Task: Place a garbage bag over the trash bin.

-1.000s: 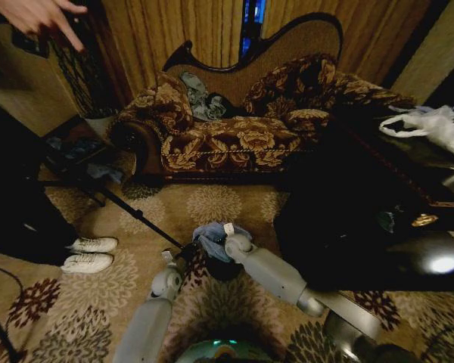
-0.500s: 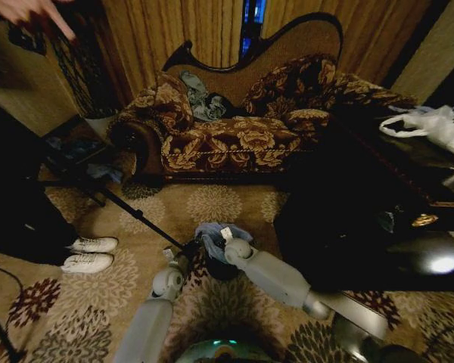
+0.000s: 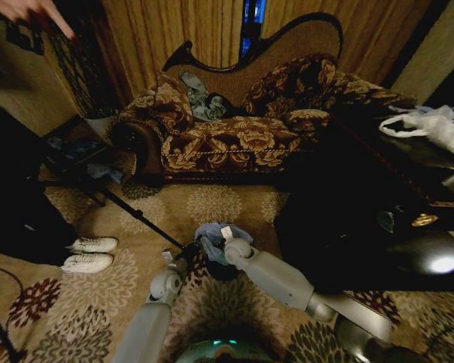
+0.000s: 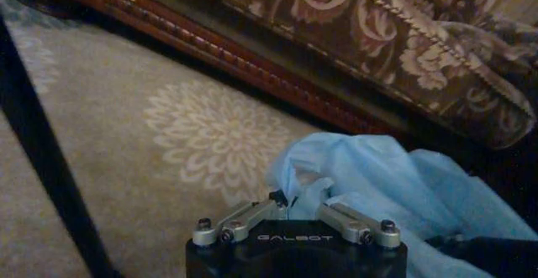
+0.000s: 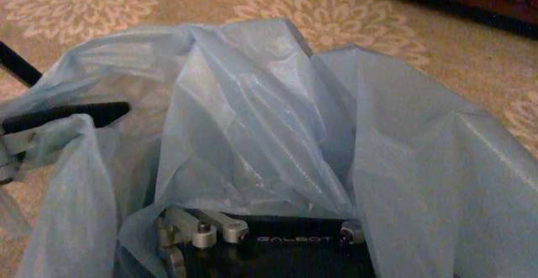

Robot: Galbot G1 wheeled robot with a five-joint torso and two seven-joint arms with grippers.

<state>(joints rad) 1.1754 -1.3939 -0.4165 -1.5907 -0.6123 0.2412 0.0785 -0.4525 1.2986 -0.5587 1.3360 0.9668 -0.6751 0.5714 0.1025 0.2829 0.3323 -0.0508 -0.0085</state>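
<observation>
I have both arms down at the carpet [image 3: 212, 204] just ahead of the base, working the garbage bag [image 3: 212, 236], which sits bunched on top of the trash bin [image 3: 221, 270] between the two wrists, a little to the near side of the sofa [image 3: 234, 136]. From the left wrist camera, my left tool [image 4: 294, 206] has its two fingers drawn together on a fold of the pale blue film at the bag's left edge, so I read that as gripping the bag. My right tool [image 5: 252, 235] is buried in the film on the right side; the plastic drapes right over it and its fingers are apart, not pinched. The bin itself shows as a dark rounded patch under the blue film in the head view, mostly covered by the arms and bag. I judge I am in the spreading step: the bag is at the bin but still crumpled, its mouth not yet opened around the rim. The next move calls for drawing the two tools apart to stretch the opening, then lowering the film evenly down outside the rim. The film is thin and slippery, so I would pull gently to avoid tearing it or tipping the light bin.
</observation>
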